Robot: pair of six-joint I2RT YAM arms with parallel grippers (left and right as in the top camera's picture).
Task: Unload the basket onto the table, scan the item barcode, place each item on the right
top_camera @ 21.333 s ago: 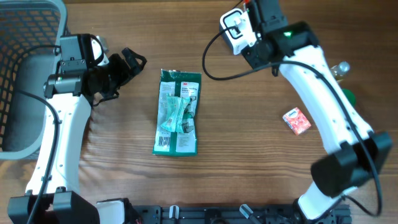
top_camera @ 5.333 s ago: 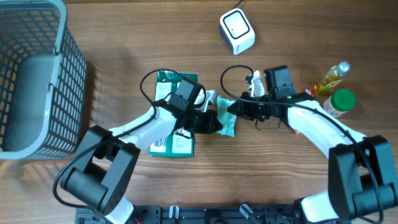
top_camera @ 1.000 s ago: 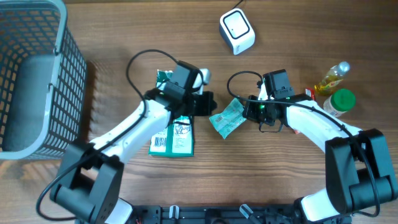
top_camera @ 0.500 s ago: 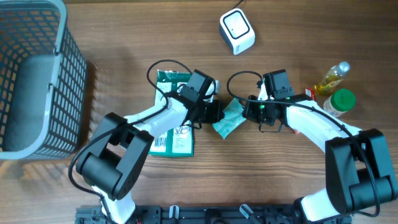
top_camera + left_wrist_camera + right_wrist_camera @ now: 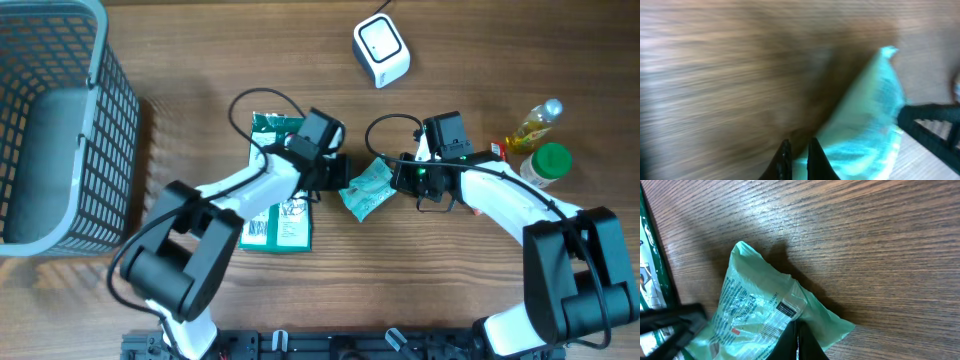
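1. I am reaching both arms over the wooden table (image 5: 420,295), and my two hands are meeting tip to tip near its middle.
2. The grey mesh basket (image 5: 60,40) is standing well to the left of my left gripper (image 5: 338,172), out past that arm's elbow.
3. The large green package (image 5: 285,225) is lying flat under my left forearm, just behind those fingertips.
4. The mint-green packet (image 5: 368,188), the item to be scanned, is lying tilted on the wood between my two grippers. Its printed face is pointing up toward the right wrist camera.
5. My right gripper (image 5: 398,177) is pinching the packet's near edge, with the fingers drawn fully together on the film.
6. My left gripper's fingers are also drawn together and are touching the packet's opposite edge. The left wrist view is blurred, so I cannot tell whether any film is caught between them.
7. The white scanner (image 5: 381,50) is sitting well apart from both hands, off to one side of my right gripper.
8. The green-lidded jar (image 5: 548,162) and the yellow bottle (image 5: 532,125) are standing just beside each other, behind my right gripper and alongside that forearm.
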